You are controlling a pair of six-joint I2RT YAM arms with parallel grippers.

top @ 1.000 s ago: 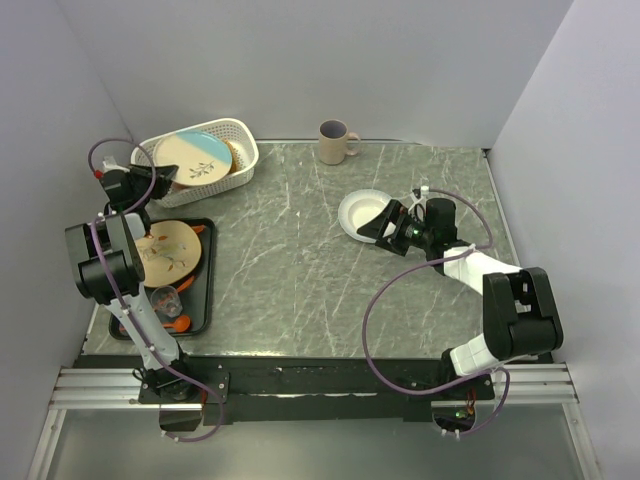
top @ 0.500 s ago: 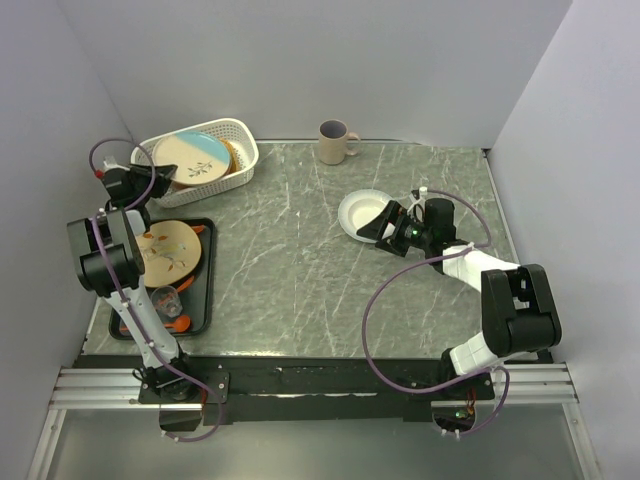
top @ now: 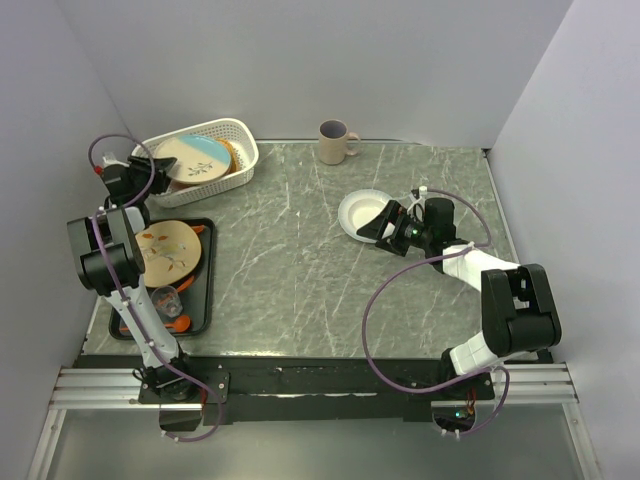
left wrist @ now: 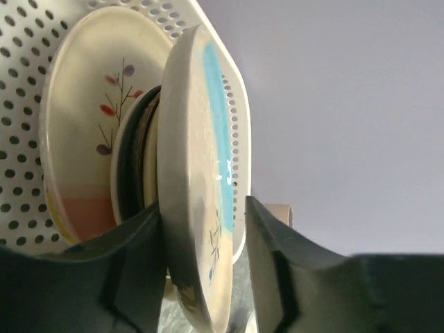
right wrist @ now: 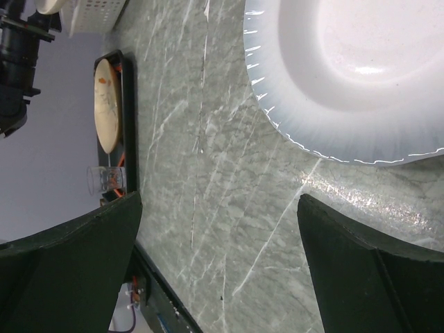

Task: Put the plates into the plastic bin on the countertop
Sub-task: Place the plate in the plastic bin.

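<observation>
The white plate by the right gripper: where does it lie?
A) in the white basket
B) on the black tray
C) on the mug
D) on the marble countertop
D: the white plate lies flat on the countertop, just ahead of the open right gripper, apart from the basket and the tray.

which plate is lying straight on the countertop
The pale white plate, in front of the right gripper. The others sit in the white basket or on the black tray.

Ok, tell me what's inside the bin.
Three plates show: a blue-banded plate in front, a darker plate behind it, a twig plate at the back. The front one covers most of the others and the floor of the bin.
</observation>
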